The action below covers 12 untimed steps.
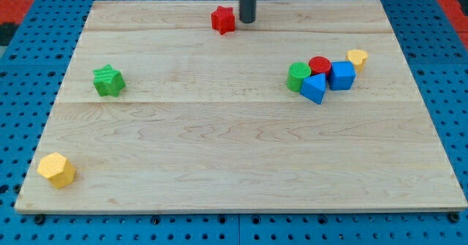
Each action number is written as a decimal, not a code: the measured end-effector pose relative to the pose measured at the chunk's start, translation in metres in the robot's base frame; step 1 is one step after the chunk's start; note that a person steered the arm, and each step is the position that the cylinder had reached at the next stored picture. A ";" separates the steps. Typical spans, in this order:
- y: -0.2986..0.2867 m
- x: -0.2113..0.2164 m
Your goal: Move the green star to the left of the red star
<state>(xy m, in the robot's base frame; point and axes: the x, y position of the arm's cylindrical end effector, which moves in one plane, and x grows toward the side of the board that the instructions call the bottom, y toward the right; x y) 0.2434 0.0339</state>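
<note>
Setting out for the green star — nothing pushed yet.
My tip stands just right of the red star; the tool is a bare rod, pinching nothing. The green star lies well down-left of the red star — I'd circle round beneath it and push up.

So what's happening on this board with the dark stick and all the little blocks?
A robot arm pushes blocks around with a rod. Its tip sits at the view's top, just right of the red star. The green star, which should end up left of the red star, lies untouched lower down toward the view's left. A cluster of blocks sits at the right and a yellow block at the bottom left.
</note>
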 end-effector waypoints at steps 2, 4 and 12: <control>-0.052 0.000; -0.034 0.000; -0.035 0.108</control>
<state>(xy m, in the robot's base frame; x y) 0.3519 -0.0007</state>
